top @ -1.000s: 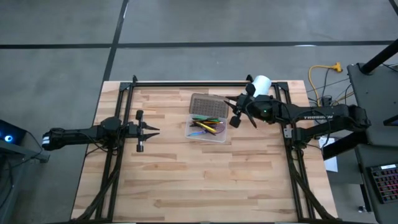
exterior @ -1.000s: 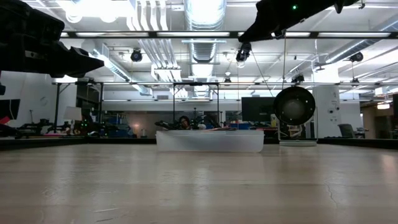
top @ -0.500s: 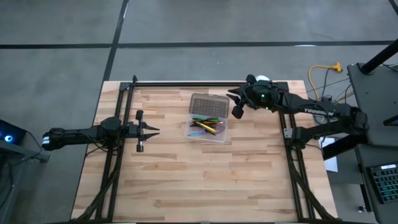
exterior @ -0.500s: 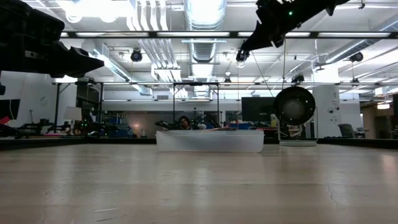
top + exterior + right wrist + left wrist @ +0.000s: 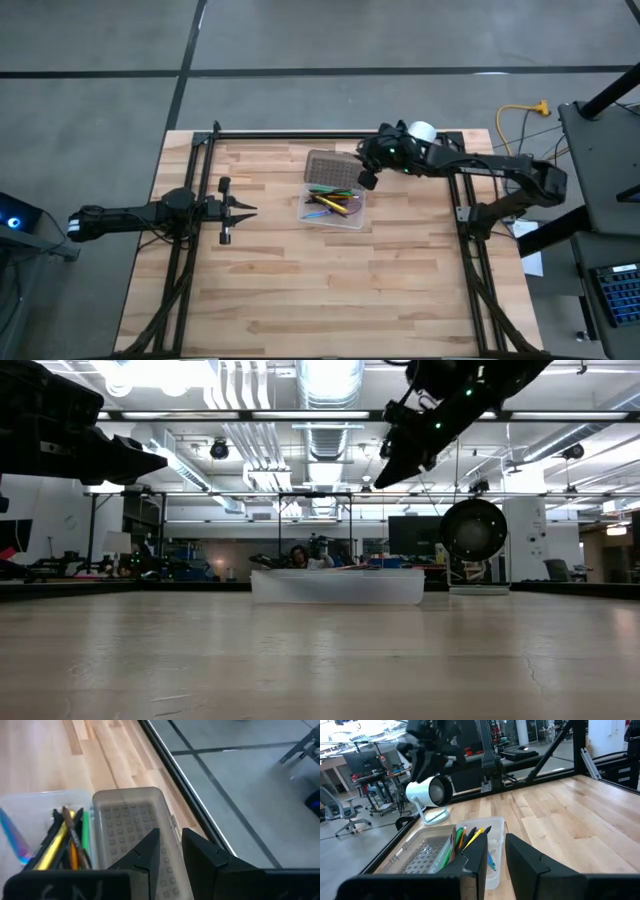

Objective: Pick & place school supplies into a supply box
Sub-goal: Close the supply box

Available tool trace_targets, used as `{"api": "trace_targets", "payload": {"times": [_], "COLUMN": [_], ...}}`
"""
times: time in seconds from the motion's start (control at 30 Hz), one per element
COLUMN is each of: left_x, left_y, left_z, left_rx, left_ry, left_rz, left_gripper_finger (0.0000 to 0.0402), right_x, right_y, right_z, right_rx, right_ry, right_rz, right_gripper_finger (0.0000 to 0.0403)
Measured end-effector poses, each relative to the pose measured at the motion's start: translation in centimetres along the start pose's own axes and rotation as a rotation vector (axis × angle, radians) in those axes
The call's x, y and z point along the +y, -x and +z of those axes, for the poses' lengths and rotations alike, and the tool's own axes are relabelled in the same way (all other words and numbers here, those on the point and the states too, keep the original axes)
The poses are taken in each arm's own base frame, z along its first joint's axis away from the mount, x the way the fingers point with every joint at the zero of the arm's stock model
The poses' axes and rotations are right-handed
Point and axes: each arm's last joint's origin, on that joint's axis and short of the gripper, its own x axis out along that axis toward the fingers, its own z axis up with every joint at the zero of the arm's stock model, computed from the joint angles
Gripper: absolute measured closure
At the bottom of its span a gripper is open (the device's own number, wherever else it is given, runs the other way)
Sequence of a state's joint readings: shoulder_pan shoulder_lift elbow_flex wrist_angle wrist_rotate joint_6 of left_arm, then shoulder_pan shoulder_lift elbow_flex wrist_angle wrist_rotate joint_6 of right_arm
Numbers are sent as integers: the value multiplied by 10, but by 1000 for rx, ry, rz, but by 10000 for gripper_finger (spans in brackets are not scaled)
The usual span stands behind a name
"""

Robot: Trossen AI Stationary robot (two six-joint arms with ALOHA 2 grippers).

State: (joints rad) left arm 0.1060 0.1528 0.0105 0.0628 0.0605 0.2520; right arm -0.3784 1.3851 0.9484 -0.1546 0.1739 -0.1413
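1. High view: the supply box [image 5: 333, 203] is sitting mid counter [image 5: 300, 290], lid [image 5: 335, 170] open flat, pencils and pens [image 5: 330, 205] lying inside
2. The right pincer [image 5: 366, 167] is hanging over the lid, narrow, holding nothing; it is not touching the light box
3. The left pincer [image 5: 248, 211] is waiting well apart, narrow, holding nothing

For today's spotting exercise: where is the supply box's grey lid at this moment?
In the high view the grey lid lies flat and open on the far side of the supply box, near the table's middle, with the right gripper above its right edge.
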Motion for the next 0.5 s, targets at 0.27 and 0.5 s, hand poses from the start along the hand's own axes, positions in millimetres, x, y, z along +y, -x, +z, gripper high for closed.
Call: {"api": "trace_targets", "payload": {"times": [0.27, 0.5], "left_x": [0, 0], "left_y": [0, 0], "left_z": [0, 0], "left_rx": [0, 0], "left_ry": [0, 0], "left_rz": [0, 0], "left_gripper_finger": [348, 348], "right_x": [-12, -26], "right_y": [-33, -52], "right_z": [3, -1], "right_rx": [65, 106], "right_ry": [7, -21], "right_rz": [47, 69], "right_gripper_finger": [330, 330]}}
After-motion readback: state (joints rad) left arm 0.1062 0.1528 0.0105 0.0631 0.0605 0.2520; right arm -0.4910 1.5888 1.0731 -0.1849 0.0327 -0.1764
